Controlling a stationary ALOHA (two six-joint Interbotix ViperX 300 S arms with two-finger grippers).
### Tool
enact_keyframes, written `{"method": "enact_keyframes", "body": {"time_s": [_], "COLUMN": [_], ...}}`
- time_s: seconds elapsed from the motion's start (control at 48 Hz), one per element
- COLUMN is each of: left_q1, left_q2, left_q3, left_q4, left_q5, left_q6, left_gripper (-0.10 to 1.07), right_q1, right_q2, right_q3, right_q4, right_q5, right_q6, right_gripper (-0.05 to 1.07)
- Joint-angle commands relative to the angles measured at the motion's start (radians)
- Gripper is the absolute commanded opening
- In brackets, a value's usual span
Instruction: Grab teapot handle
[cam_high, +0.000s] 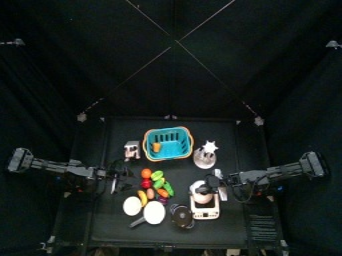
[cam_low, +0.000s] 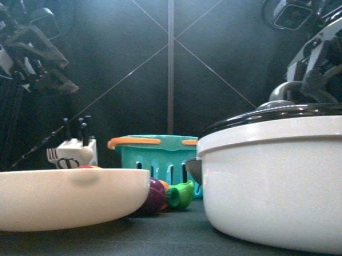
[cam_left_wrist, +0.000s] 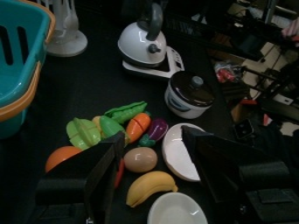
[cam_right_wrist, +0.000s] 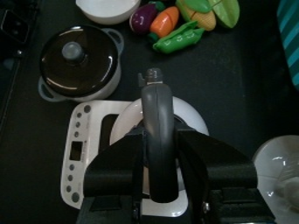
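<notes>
The right gripper (cam_right_wrist: 156, 164) straddles the teapot handle (cam_right_wrist: 155, 101) just right of the tabletop's centre — jaws clamped on it.

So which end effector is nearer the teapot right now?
Right. The right end effector straddles the teapot handle; the left end effector hangs well short, across the toy vegetables from it.
</notes>
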Motion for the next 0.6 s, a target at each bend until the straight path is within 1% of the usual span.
{"method": "enact_keyframes", "body": {"time_s": [0.0, 0.062, 0.146, 0.271, 0.438, 0.583], "left_q1": [0.005, 0.008, 0.009, 0.009, 0.009, 0.017], "left_q2": [0.003, 0.006, 0.018, 0.040, 0.063, 0.066], "left_q3": [-0.026, -0.032, -0.041, -0.057, -0.080, -0.080], "left_q4": [0.008, 0.009, 0.014, 0.046, 0.064, 0.078], "left_q5": [-0.017, -0.034, -0.060, -0.067, -0.080, -0.080], "left_q6": [0.000, 0.000, 0.003, 0.002, 0.002, 0.002], "left_gripper": [0.91, 0.91, 0.91, 0.91, 0.91, 0.91], "right_q1": [-0.017, -0.029, -0.041, -0.057, -0.075, -0.081], "right_q2": [-0.009, -0.008, -0.005, 0.000, 0.008, 0.028], "right_q3": [-0.040, -0.054, -0.066, -0.069, -0.071, -0.071], "right_q4": [-0.008, -0.018, -0.031, -0.051, -0.063, -0.061], "right_q5": [-0.014, -0.034, -0.087, -0.163, -0.229, -0.265], "right_q6": [-0.002, -0.002, -0.002, -0.003, -0.002, -0.002], "right_gripper": [0.57, 0.57, 0.57, 0.57, 0.57, 0.57]}}
